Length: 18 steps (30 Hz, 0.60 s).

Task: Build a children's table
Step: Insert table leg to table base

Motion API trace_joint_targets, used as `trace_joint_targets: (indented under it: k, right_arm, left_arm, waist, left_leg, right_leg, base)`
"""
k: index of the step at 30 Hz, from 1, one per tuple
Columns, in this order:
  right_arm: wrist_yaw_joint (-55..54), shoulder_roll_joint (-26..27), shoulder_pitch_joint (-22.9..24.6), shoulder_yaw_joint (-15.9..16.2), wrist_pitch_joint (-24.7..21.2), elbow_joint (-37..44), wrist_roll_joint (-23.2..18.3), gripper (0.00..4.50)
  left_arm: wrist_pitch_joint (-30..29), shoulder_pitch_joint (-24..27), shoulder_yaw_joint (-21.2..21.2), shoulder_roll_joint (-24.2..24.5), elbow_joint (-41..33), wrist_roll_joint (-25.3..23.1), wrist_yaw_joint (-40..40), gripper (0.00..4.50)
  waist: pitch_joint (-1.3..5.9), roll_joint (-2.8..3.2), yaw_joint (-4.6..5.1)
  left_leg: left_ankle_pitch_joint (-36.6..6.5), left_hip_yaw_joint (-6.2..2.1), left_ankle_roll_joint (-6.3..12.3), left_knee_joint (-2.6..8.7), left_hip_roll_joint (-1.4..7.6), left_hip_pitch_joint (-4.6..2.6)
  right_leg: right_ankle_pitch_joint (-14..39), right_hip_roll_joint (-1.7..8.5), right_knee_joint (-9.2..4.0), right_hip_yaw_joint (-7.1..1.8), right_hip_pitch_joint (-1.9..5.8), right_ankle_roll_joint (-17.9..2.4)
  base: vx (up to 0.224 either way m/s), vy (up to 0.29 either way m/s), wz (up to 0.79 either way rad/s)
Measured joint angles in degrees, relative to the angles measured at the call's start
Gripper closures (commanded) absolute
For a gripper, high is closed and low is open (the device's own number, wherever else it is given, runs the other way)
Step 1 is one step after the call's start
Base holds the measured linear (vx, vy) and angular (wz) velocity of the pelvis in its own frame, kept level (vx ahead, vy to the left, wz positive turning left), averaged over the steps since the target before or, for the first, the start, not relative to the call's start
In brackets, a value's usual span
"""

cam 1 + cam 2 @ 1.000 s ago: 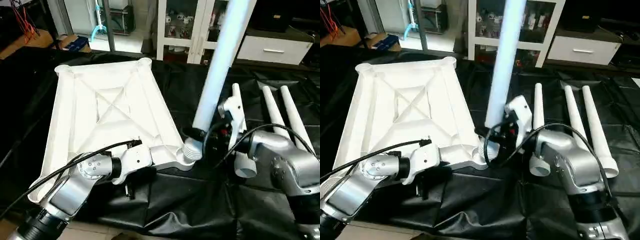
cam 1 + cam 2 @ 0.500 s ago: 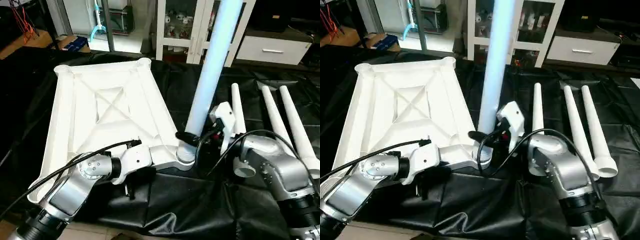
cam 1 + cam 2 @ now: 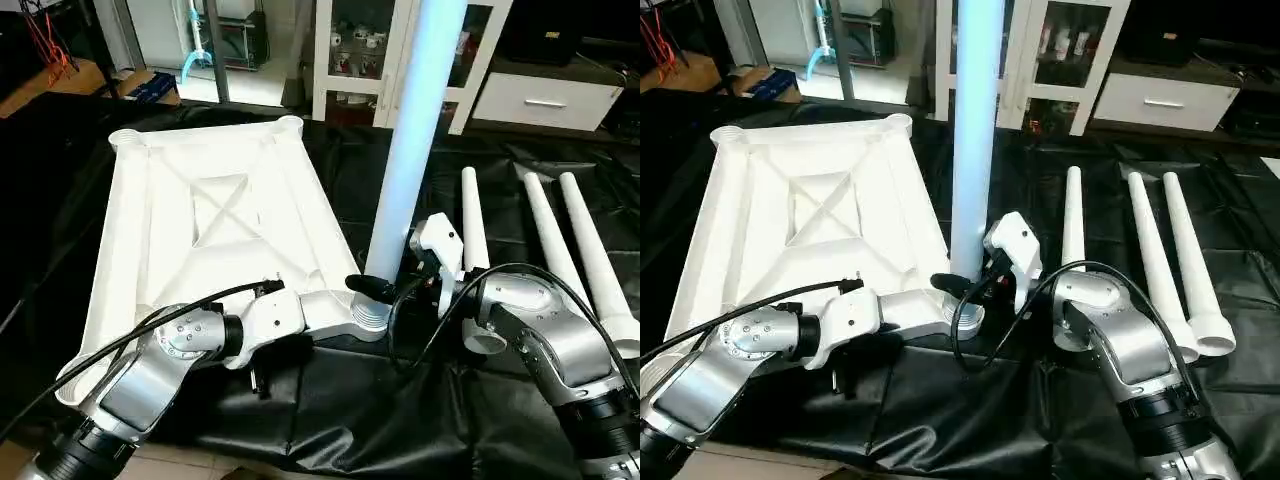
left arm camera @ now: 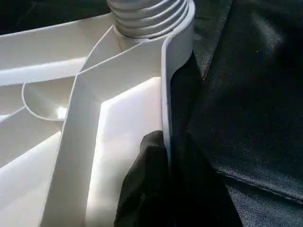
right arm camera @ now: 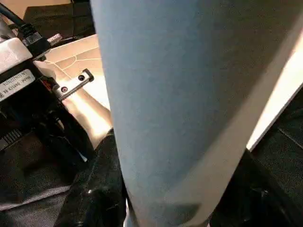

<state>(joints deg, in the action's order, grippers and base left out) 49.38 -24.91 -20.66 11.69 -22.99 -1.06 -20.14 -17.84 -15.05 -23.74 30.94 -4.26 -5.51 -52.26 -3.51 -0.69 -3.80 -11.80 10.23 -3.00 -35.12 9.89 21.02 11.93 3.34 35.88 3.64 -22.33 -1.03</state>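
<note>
We're putting the first leg (image 3: 405,150) into the near right corner socket (image 3: 371,312) of the upside-down table top (image 3: 210,215). Our right gripper (image 3: 385,285) is clamped round the leg near its bottom. Our left gripper (image 4: 166,156) is pinched tight on the top's rim, holding it down. Next we need to keep it straight & twist it in. A sec ago the leg was leaning right; now it's standing straight up. 3 more legs (image 3: 560,240) are lying on the black cloth (image 3: 340,400).
</note>
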Motion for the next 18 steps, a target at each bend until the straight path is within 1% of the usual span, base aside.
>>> trace_joint_targets:
  k: [3, 7, 9, 11, 15, 18]
  right_arm:
    - [0.0, 1.1, -0.3, -0.3, 0.0, -1.1, -0.1, 2.64]
    - [0.0, 2.9, -1.9, -0.8, -0.5, -3.8, -0.4, 2.64]
    - [0.0, 3.3, -2.6, -0.6, -0.5, -4.7, -0.3, 2.64]
    - [0.4, 3.8, -3.6, -0.4, -0.6, -6.0, -0.2, 2.64]
    - [1.3, 4.1, -4.9, -0.2, -2.0, -7.6, -0.2, 2.64]
    - [1.5, 4.6, -5.1, -0.7, -2.1, -8.7, -0.4, 2.64]
  left_arm:
    - [0.0, 0.0, 0.0, 0.0, 0.0, 0.0, 0.0, 4.50]
    - [0.0, 0.1, 0.2, 0.1, 0.1, -0.4, 0.0, 4.50]
    - [0.0, 0.1, 0.2, 0.1, 0.1, -0.5, 0.0, 4.50]
    - [0.0, 0.2, 0.2, 0.2, 0.1, -0.5, 0.0, 4.50]
    - [0.0, 0.2, 0.2, 0.2, 0.1, -0.6, 0.0, 4.50]
    - [0.0, 0.4, 0.2, 0.1, 0.0, -0.9, 0.0, 4.50]
  waist:
    - [-0.10, -0.22, 0.51]
    - [-0.27, -0.56, 1.06]
    - [-0.27, -0.65, 1.28]
    - [-0.27, -0.67, 1.59]
    - [-0.24, -0.81, 1.71]
    - [-0.24, -0.92, 1.73]
  left_leg:
    - [0.0, 0.03, 0.00, 0.24, 0.00, -0.18]
    - [0.0, 0.03, -0.01, 0.44, 0.00, -0.41]
    - [0.0, 0.05, -0.01, 0.70, -0.01, -0.46]
    - [0.0, 0.06, -0.01, 0.70, -0.02, -0.47]
    - [0.0, 0.07, -0.01, 0.71, -0.03, -0.51]
    - [0.0, 0.07, -0.01, 0.75, -0.03, -0.70]
  right_leg:
    - [0.0, 0.00, -0.18, 0.00, 0.25, 0.0]
    - [0.0, 0.00, -0.37, 0.03, 0.43, 0.0]
    - [0.0, -0.01, -0.71, 0.06, 0.53, 0.0]
    - [0.0, -0.01, -0.78, 0.05, 0.58, 0.0]
    - [0.0, 0.00, -0.85, 0.04, 0.60, 0.0]
    - [0.0, 0.00, -0.85, 0.05, 0.59, 0.0]
  base:
    - [0.000, 0.000, 0.00]
    - [0.000, 0.000, 0.00]
    - [0.000, 0.000, 0.00]
    - [0.000, 0.000, 0.00]
    - [0.000, 0.000, 0.00]
    - [0.000, 0.000, 0.00]
